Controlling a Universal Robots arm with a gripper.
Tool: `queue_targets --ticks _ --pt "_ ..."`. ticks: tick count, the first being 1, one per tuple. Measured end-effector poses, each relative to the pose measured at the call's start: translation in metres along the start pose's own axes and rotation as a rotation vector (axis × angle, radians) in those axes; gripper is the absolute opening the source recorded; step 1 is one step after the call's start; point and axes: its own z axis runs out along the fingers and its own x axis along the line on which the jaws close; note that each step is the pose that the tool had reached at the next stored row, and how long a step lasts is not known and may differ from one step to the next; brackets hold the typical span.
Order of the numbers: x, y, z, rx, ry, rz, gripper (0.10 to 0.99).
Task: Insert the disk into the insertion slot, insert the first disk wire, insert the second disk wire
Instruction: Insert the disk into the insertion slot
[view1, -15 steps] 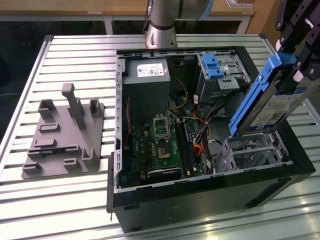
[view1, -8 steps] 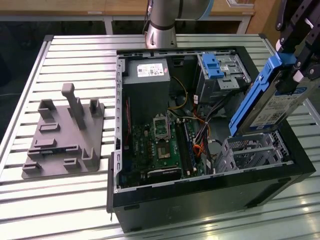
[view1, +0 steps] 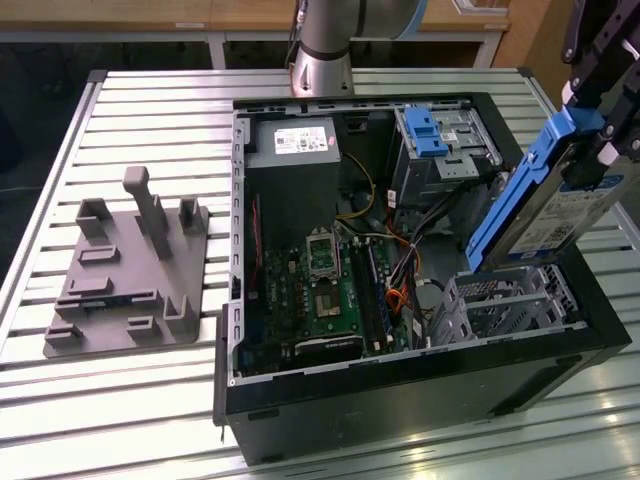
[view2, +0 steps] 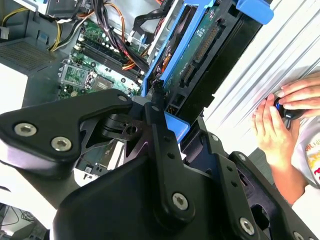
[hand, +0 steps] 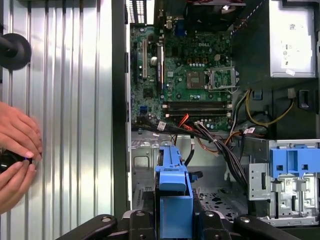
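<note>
gripping the disk by its upper end, the hand is closed on the bright blue carrier. in the first wrist view the black fingers press against both sides of the blue frame, with the hand centred on it. the disk hangs tilted in the air at the exterior view's right, label side facing outward, and its lower corner sits just above the insertion slot without being inside it. the slot – a grey perforated cage – stands in the near corner of the open computer case.

in the second wrist view the disk shows its circuit side and connector, held slanting over the green motherboard and a bundle of dark and orange cables.

farther back in the case a taller metal bay carries a blue latch, and a silver power supply lies beside it.

the case rests on a ribbed metal counter, and a grey fixture plate lies close beside it at the exterior view's left. a person's fingers rest on the counter around a small dark object – what it is cannot be told.
</note>
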Motion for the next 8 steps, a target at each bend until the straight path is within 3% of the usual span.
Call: queue_targets --ticks 8 --pt "0.0001 -0.0055 0.0029 0.000 0.0002 0.000 0.365"
